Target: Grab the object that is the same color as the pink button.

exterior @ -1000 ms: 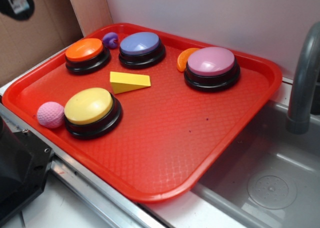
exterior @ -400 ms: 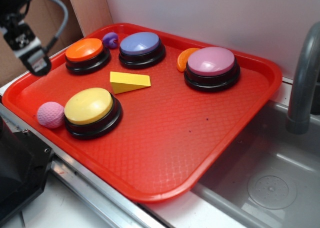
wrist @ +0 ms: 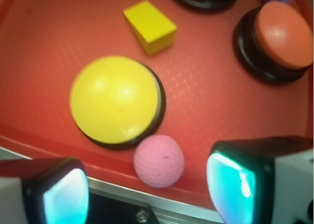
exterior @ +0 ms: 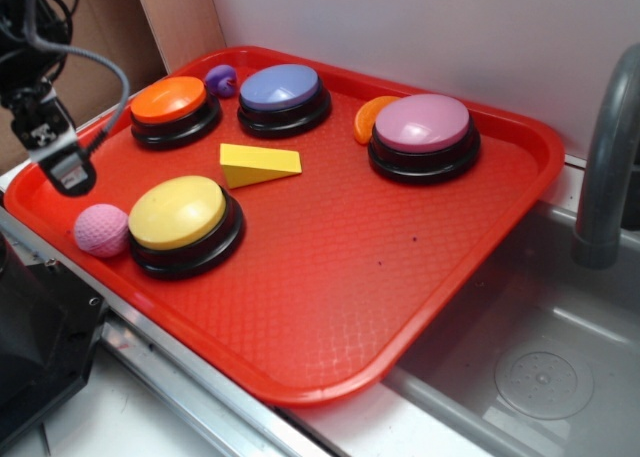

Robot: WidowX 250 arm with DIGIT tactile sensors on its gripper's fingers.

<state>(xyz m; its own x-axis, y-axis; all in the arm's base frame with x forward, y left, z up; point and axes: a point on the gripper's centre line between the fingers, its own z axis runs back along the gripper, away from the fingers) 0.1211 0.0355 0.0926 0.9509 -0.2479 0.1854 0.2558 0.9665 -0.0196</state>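
Gripper (wrist: 147,194) spread wide above the pink golf ball (wrist: 159,161).
The ball rests against the yellow button (wrist: 116,100), at the red tray's (exterior: 330,277) near-left rim.

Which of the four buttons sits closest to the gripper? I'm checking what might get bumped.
The yellow button, at the tray's near-left beside the pink ball. The gripper hovers there; the other buttons sit farther back.
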